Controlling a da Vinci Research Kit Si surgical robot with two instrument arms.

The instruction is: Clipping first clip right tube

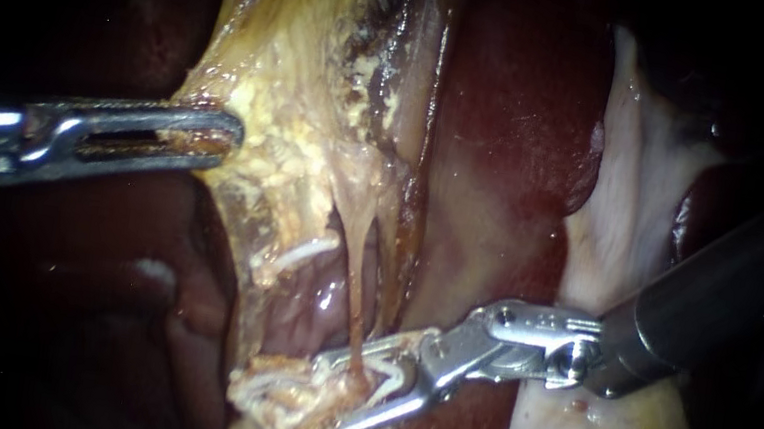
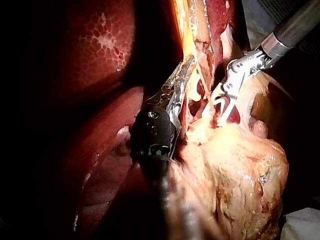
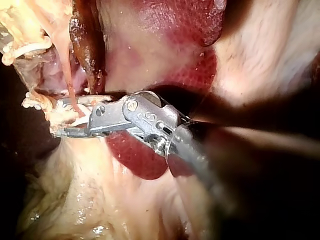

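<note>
**Right hand open astride the thin tube, left hand clamped on the yellow tissue**

The dark red, glossy liver (image 1: pixel 508 112) fills the middle of my endoscope view. Across its left side hangs a broad sheet of pale yellow, crusted fatty tissue (image 1: pixel 311 83). A whitish, fibrous fold of tissue (image 1: pixel 625 210) lies over the liver's right side.

My right instrument (image 1: pixel 330 394), a dark shaft with a silver hinged tip, comes in from the right and passes low across the liver and the whitish fold. Its hand is spread wide, with a clear gap between the two jaws, and it holds an open white clip. The right wrist view shows the same: one jaw on each side of the strand, the tips resting against crumbly yellow fat.

My left instrument (image 1: pixel 234 137), silver with slotted jaws, comes in from the left. Its hand is clenched on the edge of the yellow sheet. A brownish strip of that tissue shows pinched between the two jaws.

The thin tan tube (image 1: pixel 356 287) runs down from the yellow sheet through a reddish window in the tissue. It passes between the right hand's open jaws, toward their tips. A darker band stands just beside it on the liver side, and I cannot tell whether that is a second tube.
</note>
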